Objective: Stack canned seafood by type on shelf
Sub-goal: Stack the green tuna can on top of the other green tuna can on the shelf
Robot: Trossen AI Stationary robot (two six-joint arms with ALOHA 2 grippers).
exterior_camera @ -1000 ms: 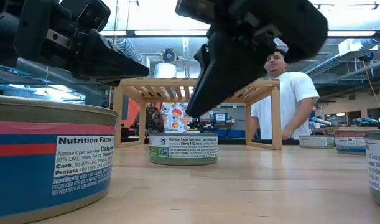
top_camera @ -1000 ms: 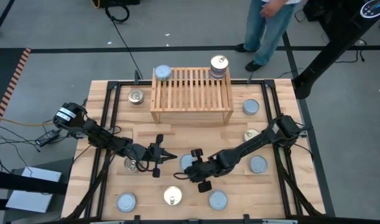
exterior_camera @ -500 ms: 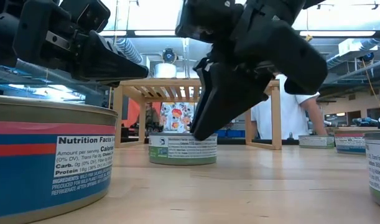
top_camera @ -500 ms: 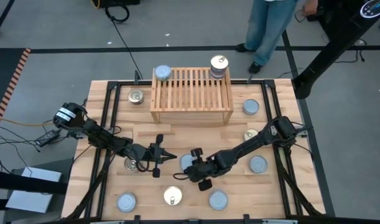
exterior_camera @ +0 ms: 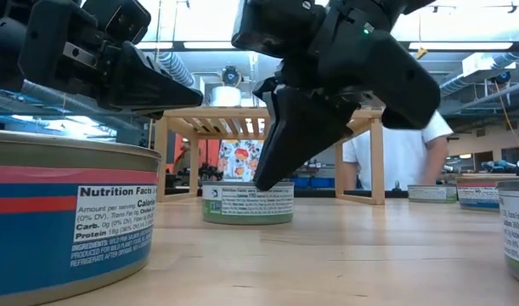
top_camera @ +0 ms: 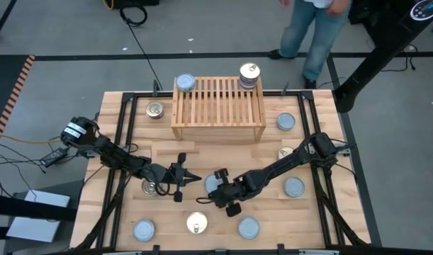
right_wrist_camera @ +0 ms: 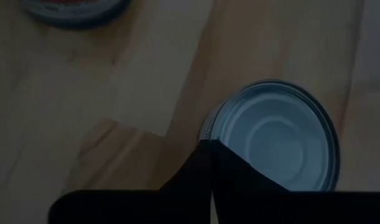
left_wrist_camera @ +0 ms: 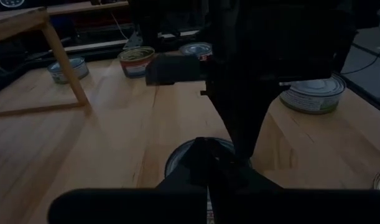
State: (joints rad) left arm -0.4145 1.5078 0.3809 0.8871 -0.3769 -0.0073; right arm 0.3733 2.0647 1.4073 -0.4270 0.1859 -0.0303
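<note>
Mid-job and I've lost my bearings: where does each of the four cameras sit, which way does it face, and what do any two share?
High: overhead, straight down on the table, shelf, both arms.
Low: tabletop height, level toward the shelf; right gripper at a blue-lidded tin.
Left wrist: on the left arm, past its shut fingers toward the right arm.
Right wrist: down past shut fingers at the tin's edge.
Shared: that tin, also in high.

Your left gripper (top_camera: 190, 176) is held well above mid-surface, fingers pressed together, arm reaching in from the left edge. Your right gripper (top_camera: 213, 183) faces it just beside, fingers likewise pinched together, arm stretched diagonally.
</note>
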